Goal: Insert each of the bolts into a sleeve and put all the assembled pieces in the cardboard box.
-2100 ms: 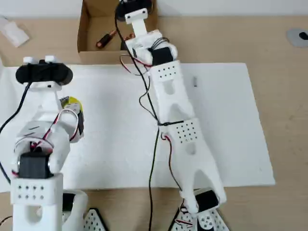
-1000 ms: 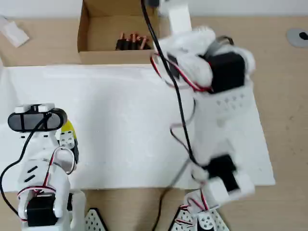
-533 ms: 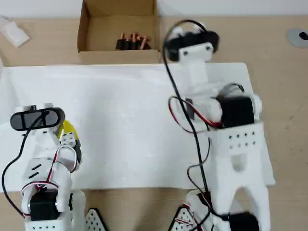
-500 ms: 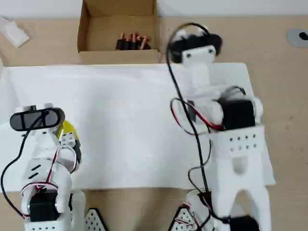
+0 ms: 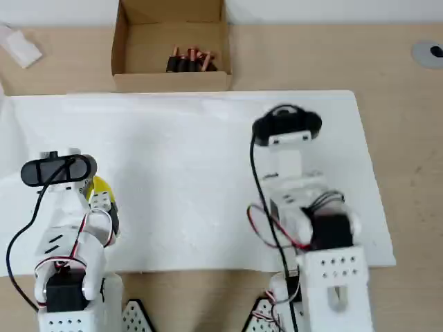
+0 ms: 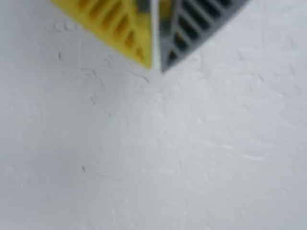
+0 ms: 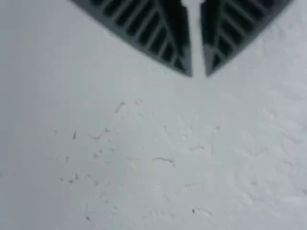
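The left gripper point(image 6: 156, 66) is closed on nothing, its yellow and grey tips meeting just above the white sheet point(image 5: 173, 152). The right gripper point(image 7: 197, 73) is also closed and empty over the same sheet. The assembled pieces point(image 5: 190, 60) lie bunched inside the cardboard box point(image 5: 119, 48) past the sheet's far edge, well apart from both grippers.

L gripper point(image 6: 157, 66) (tips together) over white mat point(image 6: 153, 158).
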Motion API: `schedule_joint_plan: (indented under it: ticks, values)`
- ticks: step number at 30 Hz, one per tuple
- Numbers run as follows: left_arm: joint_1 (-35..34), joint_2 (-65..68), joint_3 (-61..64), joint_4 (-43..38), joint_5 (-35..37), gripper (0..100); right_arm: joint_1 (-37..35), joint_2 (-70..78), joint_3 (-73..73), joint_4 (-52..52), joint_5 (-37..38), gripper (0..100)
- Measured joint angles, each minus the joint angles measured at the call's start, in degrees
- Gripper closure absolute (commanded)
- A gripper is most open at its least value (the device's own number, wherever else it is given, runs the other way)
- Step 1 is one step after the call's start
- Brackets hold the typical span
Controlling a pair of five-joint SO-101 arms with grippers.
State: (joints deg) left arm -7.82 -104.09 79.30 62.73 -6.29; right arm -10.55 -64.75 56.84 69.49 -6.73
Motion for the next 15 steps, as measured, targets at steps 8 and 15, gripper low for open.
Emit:
schedule_joint_plan:
  ticks: [8,15]
  values:
    - [0.0,-0.2,0.7,0.0,0.0,99,0.0,-21.3,20.4,-8.1,6.9,98.8]
    - [0.0,0.0,5.0,0.0,0.0,99,0.3,-38.4,31.7,-8.2,9.5,98.8]
